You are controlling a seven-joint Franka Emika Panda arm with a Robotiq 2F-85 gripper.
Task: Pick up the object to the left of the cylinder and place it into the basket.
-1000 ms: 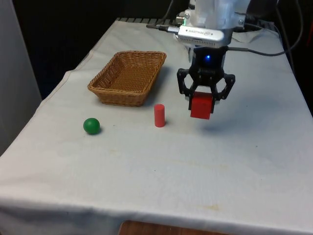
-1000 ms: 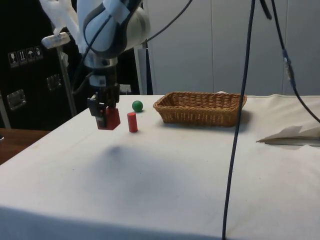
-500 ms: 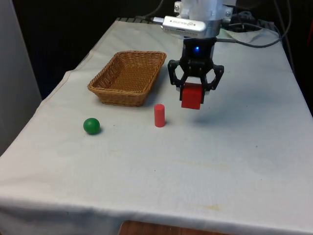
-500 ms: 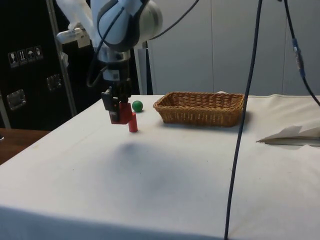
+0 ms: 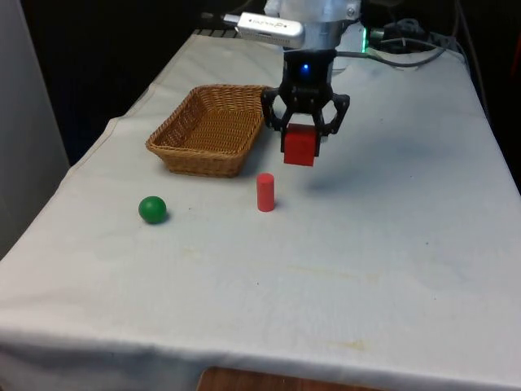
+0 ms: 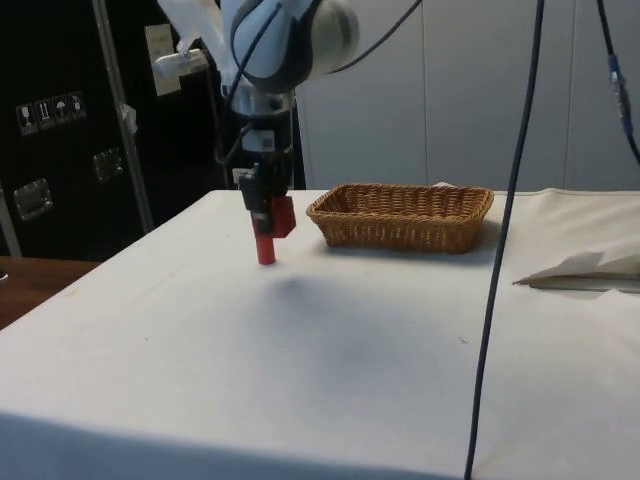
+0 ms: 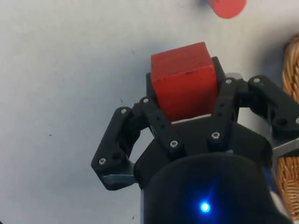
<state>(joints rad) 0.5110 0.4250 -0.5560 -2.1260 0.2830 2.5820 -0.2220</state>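
My gripper (image 5: 300,140) is shut on a red cube (image 5: 299,147) and holds it in the air above the cloth, just off the wicker basket's (image 5: 213,129) near right corner in the front view. The side view has the cube (image 6: 277,217) hanging in the gripper (image 6: 270,212) just above the red cylinder (image 6: 265,247). That cylinder (image 5: 265,192) stands upright on the table, farther from the side camera than the cube. A green ball (image 5: 152,209) lies to the front view's left of it. From the wrist, the cube (image 7: 183,84) sits between the black fingers (image 7: 224,100), with the cylinder (image 7: 226,7) beyond.
The basket (image 6: 402,214) holds nothing that I can see. Cables (image 6: 500,240) hang in front of the side view. A fold of white cloth or paper (image 6: 585,270) lies at the side view's right. Open cloth stretches across the front view's right and near side.
The gripper has carried the red cube up and towards the front view's left, closing on the basket. The cylinder and the ball have stayed put.
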